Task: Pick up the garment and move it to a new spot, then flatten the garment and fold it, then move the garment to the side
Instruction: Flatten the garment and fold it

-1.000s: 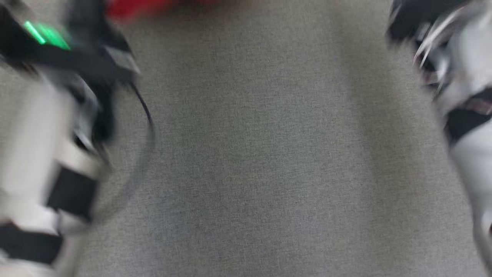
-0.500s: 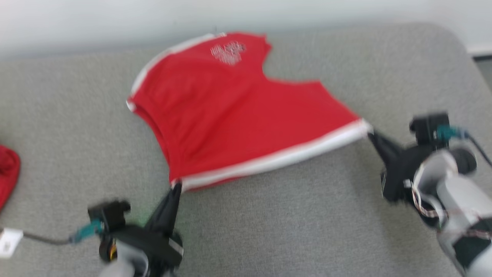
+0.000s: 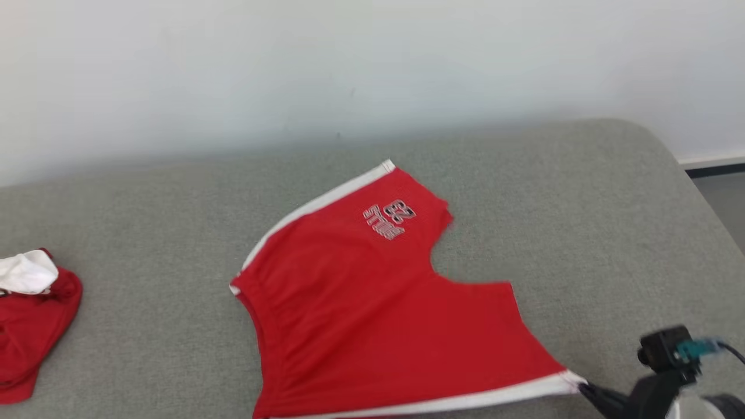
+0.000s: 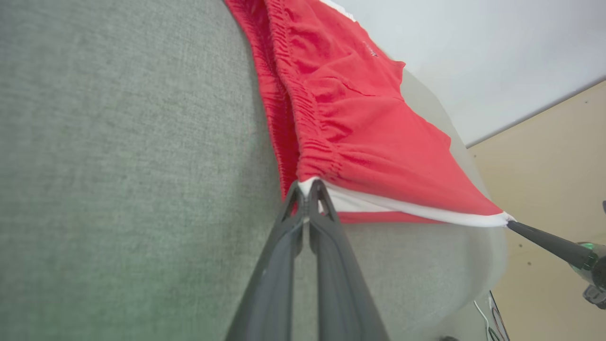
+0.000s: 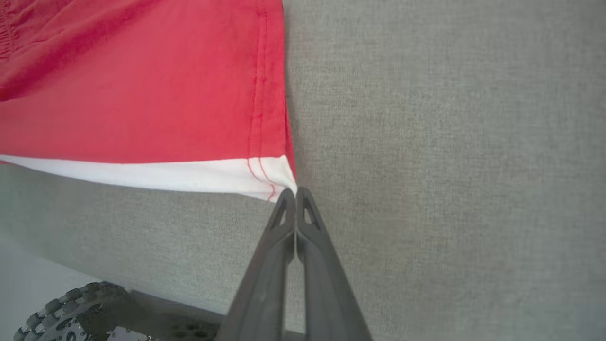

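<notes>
Head view showed red shorts [image 3: 372, 314] spread mid-tabletop [image 3: 582, 203], with another red-and-white cloth [image 3: 29, 326] well to their left. Left claw [image 4: 307, 185] was clamped on the waistband corner, right claw [image 5: 294, 192] on the hem corner.

matt red cloth garment [image 3: 372, 302]; coarse grey woven surface [image 3: 145, 221].

shorts [image 3: 372, 326]: red, white side stripes, printed number, spread flat from centre toward 6 o'clock
right gripper [image 3: 585, 389]: 4 o'clock, fingertips pinched on the white-trimmed corner
clothes pile [image 3: 29, 326]: red and white, 8 o'clock edge
tabletop [image 3: 145, 233]: grey fabric
wall [image 3: 349, 70]: white, 12 o'clock
</notes>
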Controlling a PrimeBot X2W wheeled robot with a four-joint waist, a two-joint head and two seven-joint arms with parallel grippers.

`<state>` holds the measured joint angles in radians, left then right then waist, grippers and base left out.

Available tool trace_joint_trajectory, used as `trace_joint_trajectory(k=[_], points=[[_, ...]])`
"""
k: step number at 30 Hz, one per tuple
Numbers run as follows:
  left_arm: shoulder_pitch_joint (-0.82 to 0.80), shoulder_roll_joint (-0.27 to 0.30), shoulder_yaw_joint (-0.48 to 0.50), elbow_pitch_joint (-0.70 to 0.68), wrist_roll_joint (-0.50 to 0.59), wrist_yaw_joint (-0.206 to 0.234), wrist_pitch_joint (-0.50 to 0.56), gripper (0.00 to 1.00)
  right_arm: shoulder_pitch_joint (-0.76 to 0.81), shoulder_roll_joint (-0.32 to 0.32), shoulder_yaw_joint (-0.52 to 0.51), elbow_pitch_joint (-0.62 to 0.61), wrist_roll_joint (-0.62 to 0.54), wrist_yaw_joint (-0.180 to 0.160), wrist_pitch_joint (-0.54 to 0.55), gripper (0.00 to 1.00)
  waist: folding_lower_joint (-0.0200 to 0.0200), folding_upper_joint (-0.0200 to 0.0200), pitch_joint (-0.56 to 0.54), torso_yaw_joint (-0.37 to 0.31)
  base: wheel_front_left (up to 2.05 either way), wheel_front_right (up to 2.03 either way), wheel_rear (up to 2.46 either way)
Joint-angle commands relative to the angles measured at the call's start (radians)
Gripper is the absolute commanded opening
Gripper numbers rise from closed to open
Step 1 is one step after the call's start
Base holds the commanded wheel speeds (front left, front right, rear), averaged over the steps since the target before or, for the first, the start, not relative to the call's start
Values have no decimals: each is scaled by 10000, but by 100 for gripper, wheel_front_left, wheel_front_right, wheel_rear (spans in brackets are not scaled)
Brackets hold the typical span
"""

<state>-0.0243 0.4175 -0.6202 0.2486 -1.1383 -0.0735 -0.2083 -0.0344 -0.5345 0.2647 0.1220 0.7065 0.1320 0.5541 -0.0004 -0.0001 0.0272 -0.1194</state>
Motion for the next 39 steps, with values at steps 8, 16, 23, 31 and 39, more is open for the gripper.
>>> trace_joint_trajectory(k=[8,16,23,31,39], points=[[333,163,121,-1472,58,374,-128,0,954,956,-1869,-2813,-1137,-26,1092,0,4,1,61,338,0,0,0],[-1595,-474,-69,-1359,397,380,432,0,-2086,997,-1147,-1804,-1661,-26,679,0,4,1,743,977,0,0,0],[-3575,-1311,4,-340,691,676,608,0,-5000,743,38,763,-1814,-24,-688,0,4,1,1597,1769,0,0,0],[-5314,-2236,127,1227,751,893,589,0,-7342,672,1003,3484,-1844,-24,-2314,0,4,1,2452,2501,0,0,0],[-6399,-2817,261,2464,788,884,386,0,-8849,786,1531,5356,-1984,-24,-3537,0,4,1,2918,2908,0,0,0]])
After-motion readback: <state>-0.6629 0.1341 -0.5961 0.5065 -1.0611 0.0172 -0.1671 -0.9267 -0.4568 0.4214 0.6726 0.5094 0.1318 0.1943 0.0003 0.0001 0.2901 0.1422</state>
